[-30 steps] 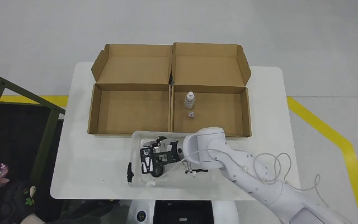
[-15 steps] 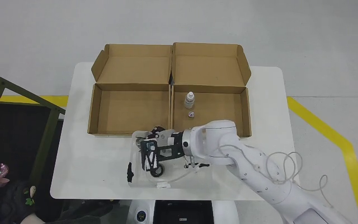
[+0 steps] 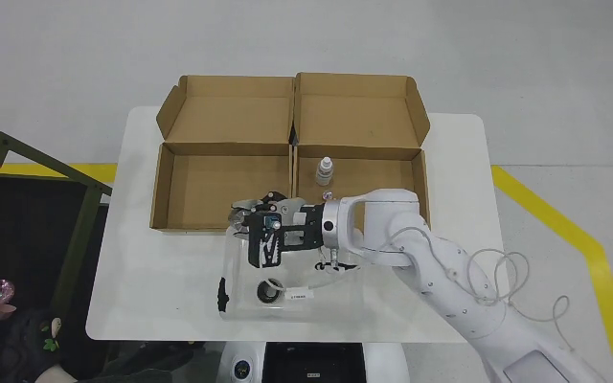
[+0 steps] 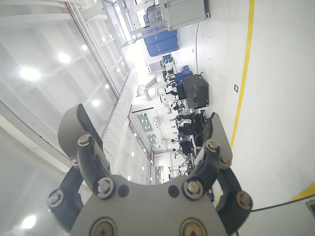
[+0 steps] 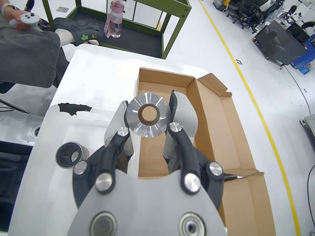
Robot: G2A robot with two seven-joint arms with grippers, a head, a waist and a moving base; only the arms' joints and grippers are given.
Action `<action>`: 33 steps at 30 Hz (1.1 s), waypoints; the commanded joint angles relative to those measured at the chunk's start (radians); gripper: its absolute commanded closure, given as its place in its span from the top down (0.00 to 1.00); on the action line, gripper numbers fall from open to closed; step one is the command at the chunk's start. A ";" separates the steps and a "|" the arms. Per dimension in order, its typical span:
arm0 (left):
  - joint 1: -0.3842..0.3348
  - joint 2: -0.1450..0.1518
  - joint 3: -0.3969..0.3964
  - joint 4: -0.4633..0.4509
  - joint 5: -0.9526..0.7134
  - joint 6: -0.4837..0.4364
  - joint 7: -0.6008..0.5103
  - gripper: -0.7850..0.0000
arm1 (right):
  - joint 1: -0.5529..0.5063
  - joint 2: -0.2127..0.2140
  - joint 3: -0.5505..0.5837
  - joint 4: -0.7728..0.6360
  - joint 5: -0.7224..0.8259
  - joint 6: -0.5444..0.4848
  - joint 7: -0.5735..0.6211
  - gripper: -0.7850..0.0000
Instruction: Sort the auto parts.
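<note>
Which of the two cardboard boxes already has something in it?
The box on the robot's right: a small white bottle stands inside it. The other box shows bare cardboard.

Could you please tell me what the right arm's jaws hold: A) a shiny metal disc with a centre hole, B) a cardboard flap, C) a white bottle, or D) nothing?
A: in the right wrist view the right jaws pinch the metal disc by its rim, while the bottle stands in a box.
</note>
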 commanded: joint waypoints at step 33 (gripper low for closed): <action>0.000 0.000 0.000 0.000 0.000 0.000 0.000 1.00 | 0.246 -0.112 -0.142 0.444 0.082 0.206 0.064 0.00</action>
